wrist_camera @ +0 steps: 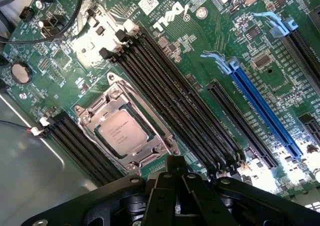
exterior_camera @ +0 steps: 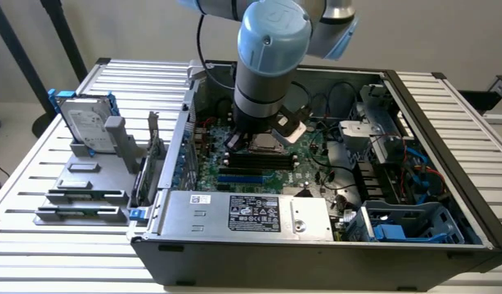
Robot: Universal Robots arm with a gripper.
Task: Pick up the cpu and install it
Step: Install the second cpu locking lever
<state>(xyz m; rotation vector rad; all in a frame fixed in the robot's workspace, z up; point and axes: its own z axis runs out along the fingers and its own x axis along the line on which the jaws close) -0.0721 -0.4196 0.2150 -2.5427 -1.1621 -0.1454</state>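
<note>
On motherboard point(wrist_camera: 200, 41), cpu point(wrist_camera: 123, 132) (socketed) near closed fingers point(wrist_camera: 176, 178).

Arm point(exterior_camera: 267, 73) upright, wrist down — tool point(wrist_camera: 176, 178) closed, empty.

I stand over a work table of pale ribbed aluminium slats point(exterior_camera: 22, 184) that runs out to both edges of the exterior view. Behind its far edge a plain off-white wall point(exterior_camera: 136, 30) rises, evenly lit. Two dark slanting metal poles point(exterior_camera: 18, 55) lean at the exterior view's left, above pale grey floor point(exterior_camera: 10, 122).
</note>
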